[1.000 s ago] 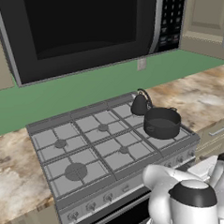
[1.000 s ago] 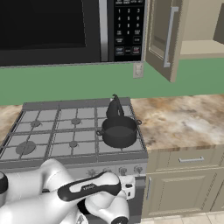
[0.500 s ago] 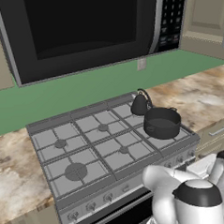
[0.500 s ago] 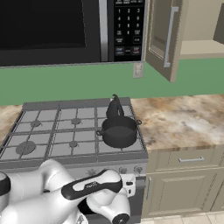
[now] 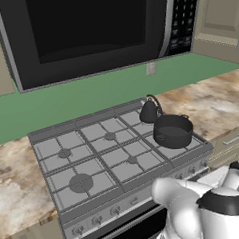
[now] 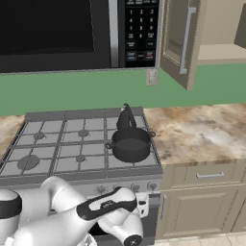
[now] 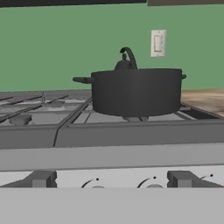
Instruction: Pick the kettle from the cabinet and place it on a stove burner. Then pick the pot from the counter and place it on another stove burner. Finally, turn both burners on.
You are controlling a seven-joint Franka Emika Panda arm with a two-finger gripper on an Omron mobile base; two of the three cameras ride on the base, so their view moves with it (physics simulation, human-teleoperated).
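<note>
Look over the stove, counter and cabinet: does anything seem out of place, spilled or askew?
Only one thing stands out: the cabinet door hangs open above the counter. The kettle and pot sit upright on separate burners at the stove's right side. Nothing looks spilled or damaged.

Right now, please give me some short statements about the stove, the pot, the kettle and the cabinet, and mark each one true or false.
1. The wide dark-grey pot stands on the silver gas range. True.
2. The small black cone-shaped kettle is inside the beige wall cabinet. False: it stands on the range, behind the pot.
3. The cabinet door is open. True.
4. The pot has a lid on it. False: it is open at the top.
5. In the hand view, the pot hides the lower part of the kettle. True.
6. The pot sits on the left side of the range. False: it is at the front right.
</note>
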